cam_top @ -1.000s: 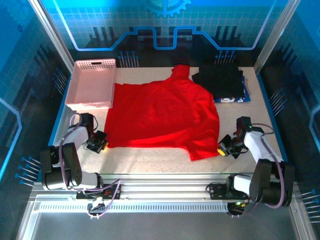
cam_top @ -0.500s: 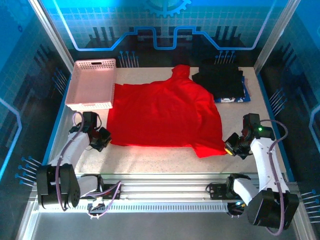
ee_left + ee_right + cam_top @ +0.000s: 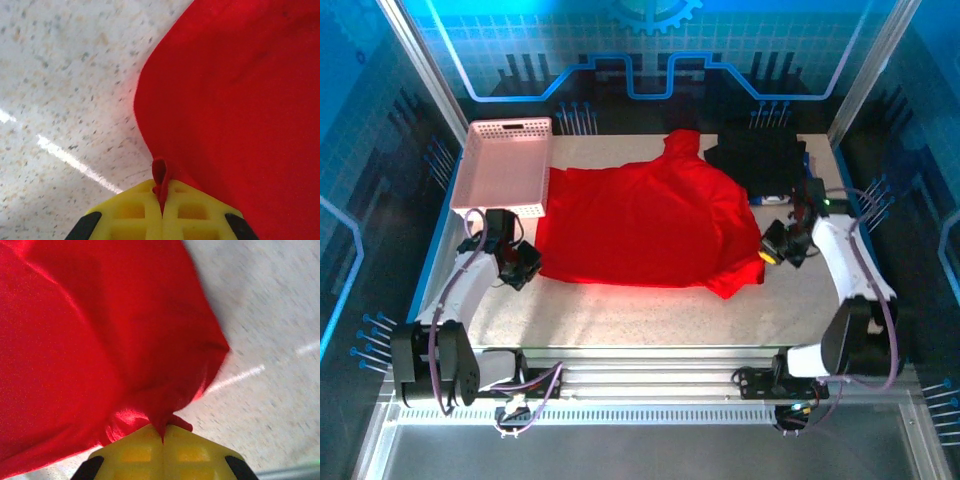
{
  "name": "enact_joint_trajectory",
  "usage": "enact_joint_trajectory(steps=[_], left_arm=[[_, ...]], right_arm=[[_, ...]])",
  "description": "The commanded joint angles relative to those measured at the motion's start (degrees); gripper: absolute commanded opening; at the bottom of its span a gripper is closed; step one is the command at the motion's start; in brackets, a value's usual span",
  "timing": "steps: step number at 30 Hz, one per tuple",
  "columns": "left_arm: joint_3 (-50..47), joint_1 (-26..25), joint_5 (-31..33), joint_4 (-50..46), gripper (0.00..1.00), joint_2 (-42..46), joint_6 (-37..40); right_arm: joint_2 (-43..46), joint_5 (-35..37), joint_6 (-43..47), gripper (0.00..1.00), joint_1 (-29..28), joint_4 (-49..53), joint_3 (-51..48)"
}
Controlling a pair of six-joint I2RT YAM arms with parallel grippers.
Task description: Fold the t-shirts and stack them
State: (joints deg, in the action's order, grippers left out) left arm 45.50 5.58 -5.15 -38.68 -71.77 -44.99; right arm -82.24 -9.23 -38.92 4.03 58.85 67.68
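Observation:
The red t-shirt (image 3: 650, 220) lies spread across the middle of the table, its print hidden. My left gripper (image 3: 523, 268) is shut on its near left corner; in the left wrist view the red t-shirt (image 3: 240, 100) is pinched between the yellow pads (image 3: 135, 215) of the left gripper (image 3: 162, 200). My right gripper (image 3: 767, 252) is shut on the near right corner, lifted off the table. The right wrist view has the red t-shirt (image 3: 90, 340) bunched into the right gripper (image 3: 162, 435). A stack of black and navy folded shirts (image 3: 760, 165) sits at the back right.
A pink perforated basket (image 3: 505, 165) stands at the back left, touching the red shirt's left edge. The speckled tabletop (image 3: 640, 315) is bare between the shirt and the near edge. Blue enclosure walls surround the table.
Both grippers have carried the shirt's near edge away from the front of the table. The right one moved furthest back, lifting its corner; the left moved slightly back.

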Motion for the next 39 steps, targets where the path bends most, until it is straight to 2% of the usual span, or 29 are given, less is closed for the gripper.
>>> enact_joint_trajectory(steps=[1, 8, 16, 23, 34, 39], left_arm=[[4.7, -1.0, 2.7, 1.2, 0.0, -4.2, 2.8], [15.2, -3.3, 5.0, 2.0, 0.0, -16.9, 8.0], [22.5, -4.1, 6.7, 1.3, 0.0, -24.6, 10.3], [21.2, -3.7, 9.9, 1.8, 0.0, -23.1, 9.0], [16.7, -0.5, 11.0, 2.6, 0.0, -19.8, 7.3], [15.4, 0.4, 10.8, 3.3, 0.0, -20.5, 6.6]], right_arm=[[-7.2, -0.1, 4.2, 0.0, -1.6, -1.8, 7.7], [-23.2, 3.0, 9.1, 0.0, -4.1, 1.0, 24.2], [-31.7, 4.4, 10.5, 0.0, -4.6, 1.6, 32.0], [-34.3, 3.6, 10.8, 0.0, -4.2, 1.8, 35.7], [-33.1, 0.1, 10.8, 0.0, -3.2, 0.8, 37.7], [-36.2, -0.9, 10.8, 0.0, -3.3, 1.4, 41.3]])
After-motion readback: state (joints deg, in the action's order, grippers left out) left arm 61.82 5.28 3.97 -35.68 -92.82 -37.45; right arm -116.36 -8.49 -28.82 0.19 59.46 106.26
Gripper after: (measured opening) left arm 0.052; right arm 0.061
